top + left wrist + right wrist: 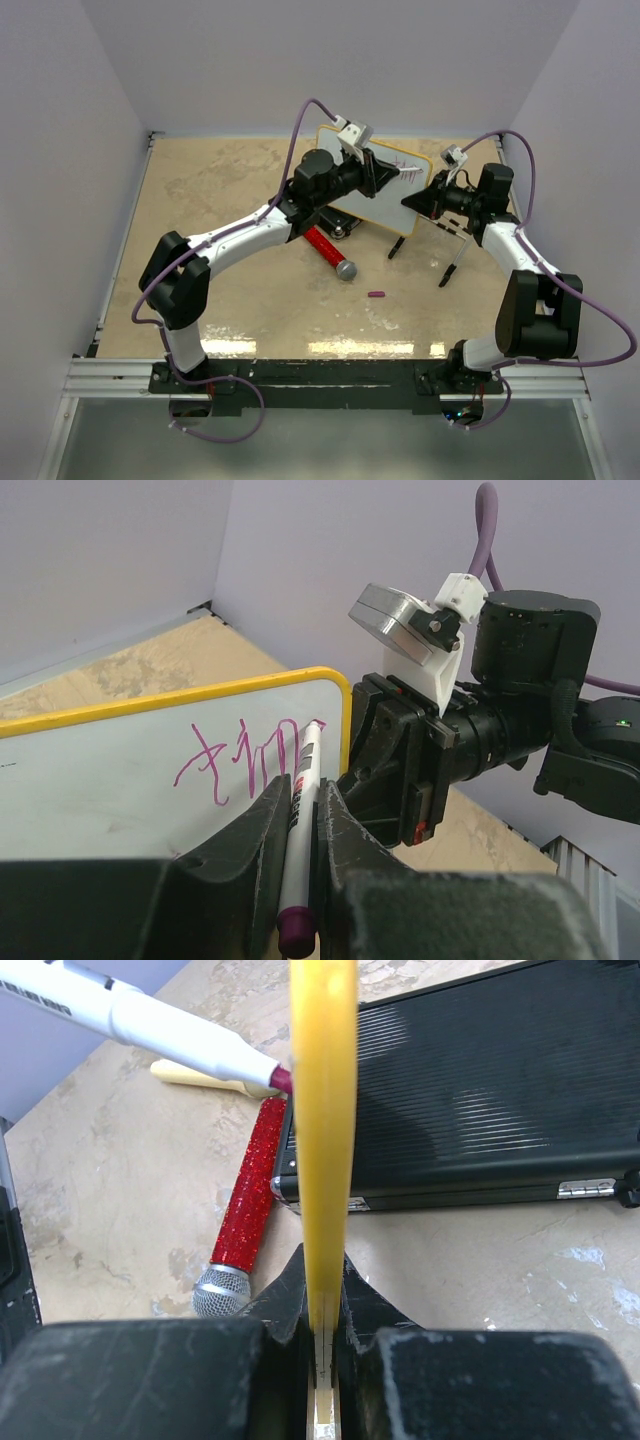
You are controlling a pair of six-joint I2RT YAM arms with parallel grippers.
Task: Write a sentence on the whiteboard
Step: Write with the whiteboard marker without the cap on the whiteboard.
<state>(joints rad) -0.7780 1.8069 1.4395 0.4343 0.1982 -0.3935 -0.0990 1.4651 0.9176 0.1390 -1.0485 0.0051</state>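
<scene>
The whiteboard [385,200], white with a yellow rim, is held tilted up above the table. My right gripper [420,200] is shut on its right edge; in the right wrist view the yellow rim [323,1110] runs edge-on between the fingers of that gripper [322,1295]. My left gripper [375,172] is shut on a white marker [300,800] with a purple end, its tip against the board face [100,780]. The sentence [245,760] is a short run of purple strokes near the board's upper right corner. The marker tip also shows in the right wrist view [130,1010].
A black case [480,1090] lies on the table under the board. A red glitter microphone [328,252] lies beside it, also in the right wrist view [245,1210]. A small purple cap [376,294] lies on the table. The board's black feet [452,268] hang below it.
</scene>
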